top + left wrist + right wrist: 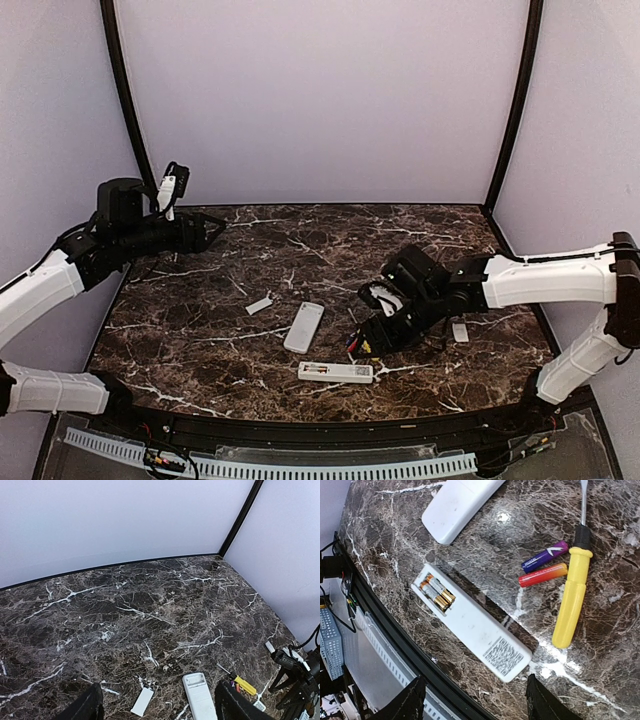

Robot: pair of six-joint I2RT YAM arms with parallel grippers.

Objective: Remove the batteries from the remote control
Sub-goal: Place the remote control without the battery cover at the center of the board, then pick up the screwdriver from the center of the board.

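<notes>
A white remote control [470, 630] lies face down near the table's front edge, its compartment uncovered with two gold-tipped batteries [436, 594] still seated inside. Two loose batteries lie beside it on the marble, one purple-blue [545, 556] and one red-orange [542, 575]. My right gripper [477, 705] hovers open just above this remote [335, 372], with nothing between its fingers. My left gripper [212, 230] is raised at the far left, open and empty, and looks down across the table [157, 710].
A yellow-handled screwdriver [572, 597] lies next to the loose batteries. A second white remote [304, 327] sits mid-table, with a small white cover [259, 305] to its left. Another cover [460, 332] lies under the right arm. The black front rail [380, 605] is close by.
</notes>
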